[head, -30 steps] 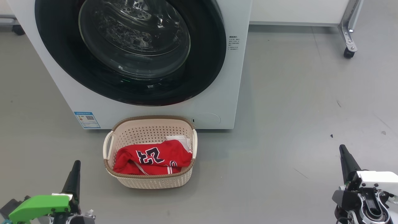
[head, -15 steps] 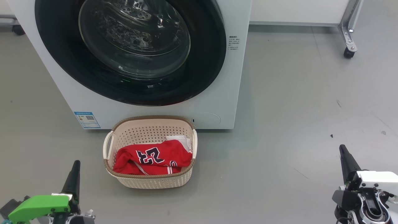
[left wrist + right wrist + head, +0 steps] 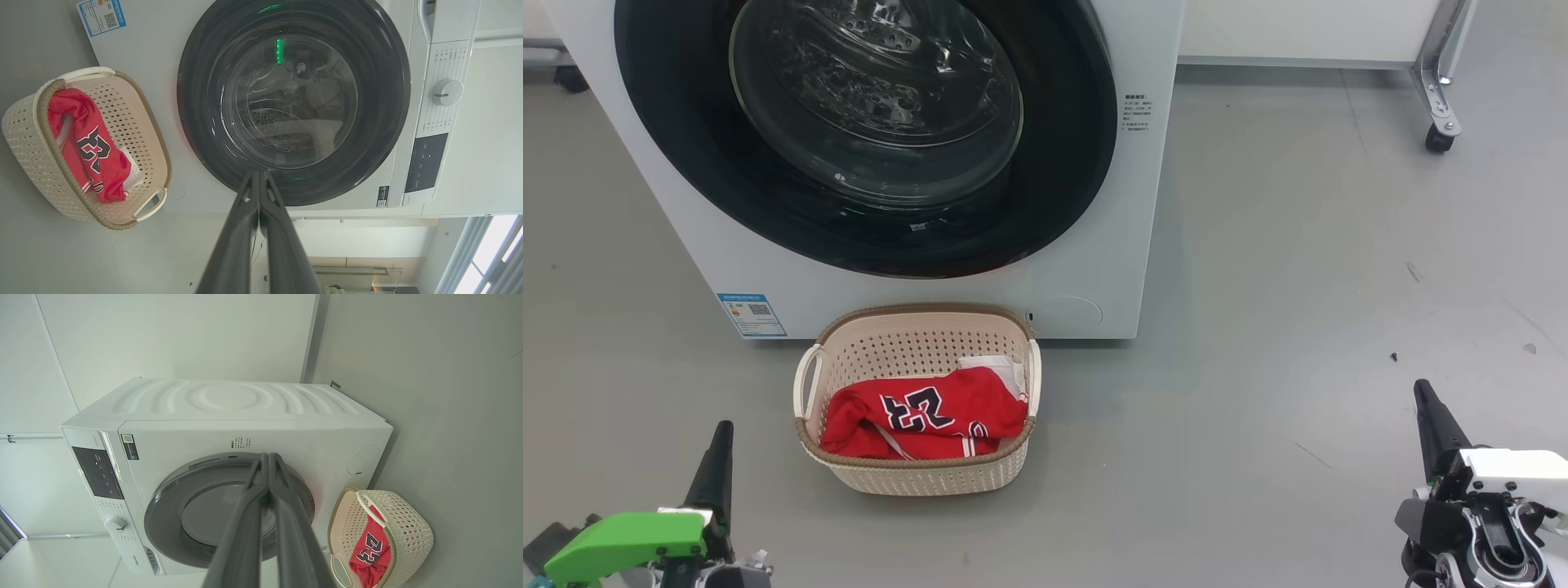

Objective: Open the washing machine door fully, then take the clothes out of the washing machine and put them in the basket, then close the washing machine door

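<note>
The white washing machine stands ahead with its round black-rimmed door flush against the front. On the floor just before it sits the cream basket, and the red clothes with the number 23 lie inside, a white piece at their far corner. My left gripper rests at the lower left, shut and empty, short of the basket. At the lower right my right gripper is also shut and empty. The left wrist view looks at the door and basket; the right wrist view shows the machine and basket.
Grey floor stretches to the right of the machine. A metal leg on a caster stands at the back right. A blue sticker marks the machine's lower left front. The control dial sits on the machine's panel.
</note>
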`<state>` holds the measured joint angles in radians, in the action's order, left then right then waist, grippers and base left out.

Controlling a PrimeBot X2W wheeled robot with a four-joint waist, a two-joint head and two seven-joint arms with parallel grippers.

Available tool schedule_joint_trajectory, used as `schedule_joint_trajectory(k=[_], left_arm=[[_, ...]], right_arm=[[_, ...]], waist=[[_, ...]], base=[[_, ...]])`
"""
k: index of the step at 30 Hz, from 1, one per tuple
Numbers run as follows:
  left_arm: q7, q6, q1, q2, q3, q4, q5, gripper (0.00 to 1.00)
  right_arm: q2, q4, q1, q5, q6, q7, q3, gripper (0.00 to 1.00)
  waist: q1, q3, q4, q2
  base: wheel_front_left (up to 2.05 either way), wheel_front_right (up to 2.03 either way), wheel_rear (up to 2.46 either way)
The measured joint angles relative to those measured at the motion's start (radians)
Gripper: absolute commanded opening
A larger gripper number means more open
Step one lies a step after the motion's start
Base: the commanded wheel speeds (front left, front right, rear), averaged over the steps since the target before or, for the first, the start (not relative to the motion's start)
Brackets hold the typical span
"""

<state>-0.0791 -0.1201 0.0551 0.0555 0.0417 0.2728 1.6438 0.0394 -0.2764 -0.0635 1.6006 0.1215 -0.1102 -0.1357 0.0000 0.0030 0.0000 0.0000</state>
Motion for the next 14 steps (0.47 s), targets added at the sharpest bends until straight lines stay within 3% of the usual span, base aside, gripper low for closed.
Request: schedule_joint_trajectory(k=[14], left_arm=[[0.000,0.000,0.000,0.000,0.001,0.000,0.000,0.00]], right_arm=[[0.000,0.000,0.000,0.000,0.000,0.000,0.000,0.00]], waist=[[0.0000,0.000,0.000,0.0000]], base=[[0.00,0.00,0.00]])
